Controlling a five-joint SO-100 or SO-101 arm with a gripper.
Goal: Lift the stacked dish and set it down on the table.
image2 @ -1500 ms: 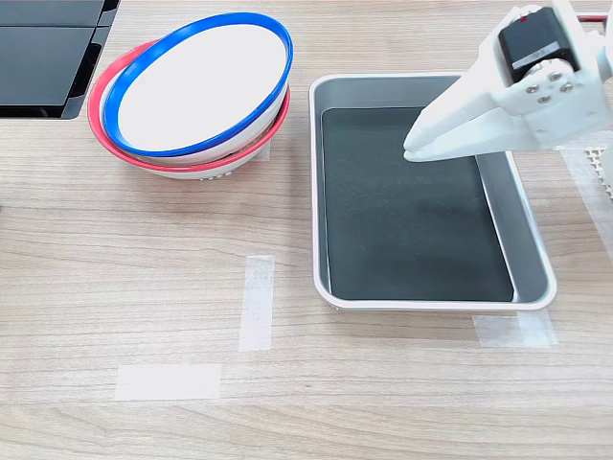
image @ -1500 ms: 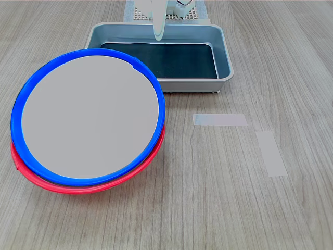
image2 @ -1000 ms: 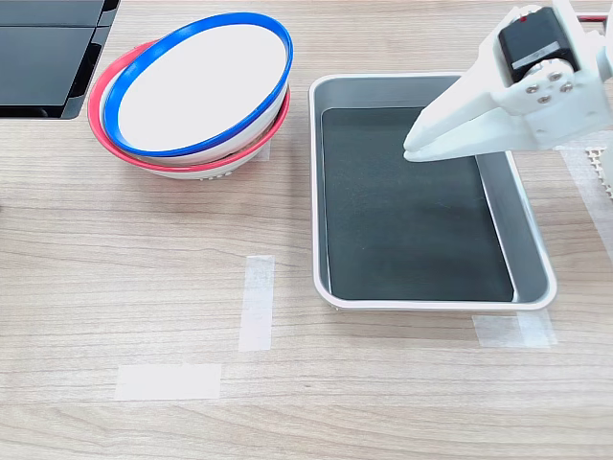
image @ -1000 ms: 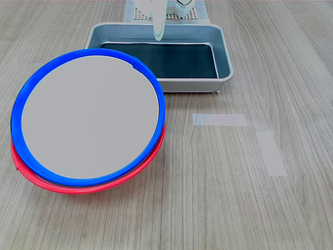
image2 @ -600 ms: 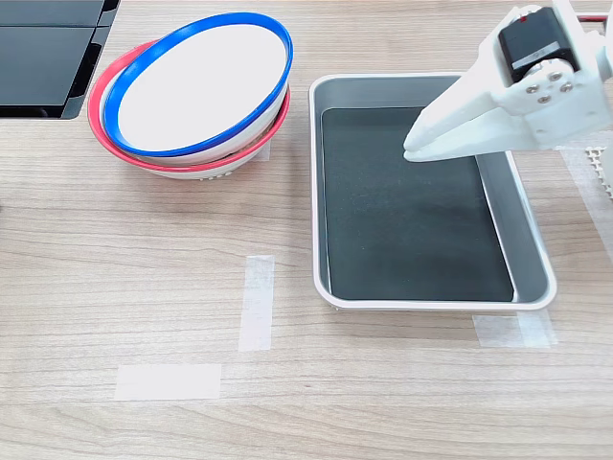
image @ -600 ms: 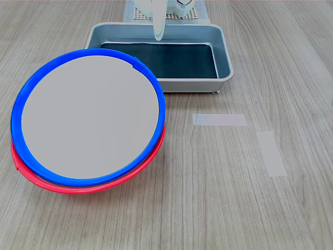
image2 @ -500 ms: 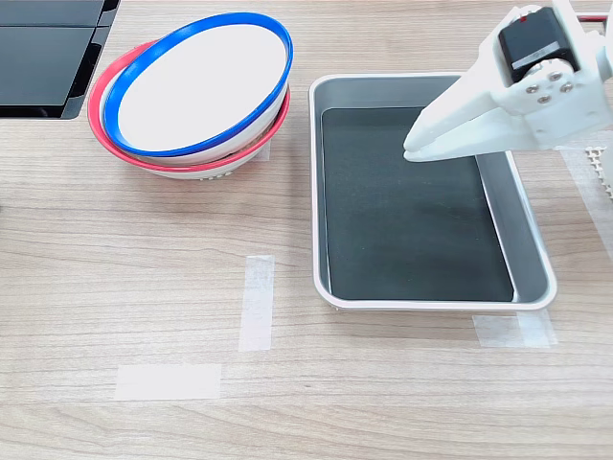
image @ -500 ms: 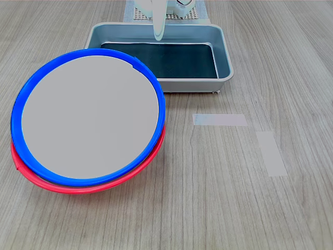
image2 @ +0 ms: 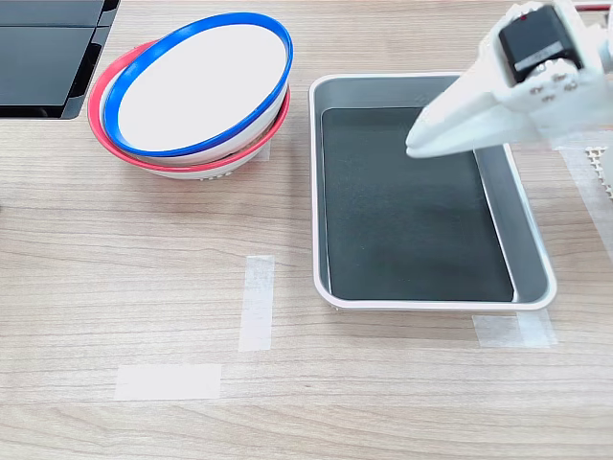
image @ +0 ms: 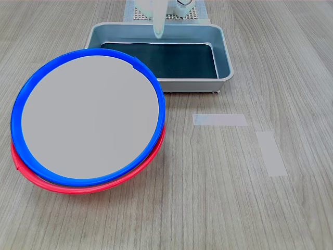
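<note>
The stacked dish (image: 88, 117), blue-rimmed with a flat pale grey inside, rests tilted on top of a red-rimmed dish (image: 78, 188) on the table (image: 218, 203). In the second exterior view the same stacked dish (image2: 196, 86) sits at the upper left, above the red-rimmed dish (image2: 95, 113). My white gripper (image2: 412, 148) hovers over the grey tray, well to the second exterior view's right of the dishes, its jaws closed to a point with nothing held. In the first exterior view only the gripper (image: 157, 32) tip shows, at the top above the tray.
A grey metal tray (image2: 316, 192) with a dark mat inside stands between arm and dishes; it is the tray (image: 227, 57) at the first exterior view's top. Pale tape strips (image: 219, 120) (image: 271, 153) mark the tabletop. A black panel (image2: 43, 57) lies at the second exterior view's upper left.
The gripper has risen slightly over the tray and looks a little blurred. The dishes have not moved.
</note>
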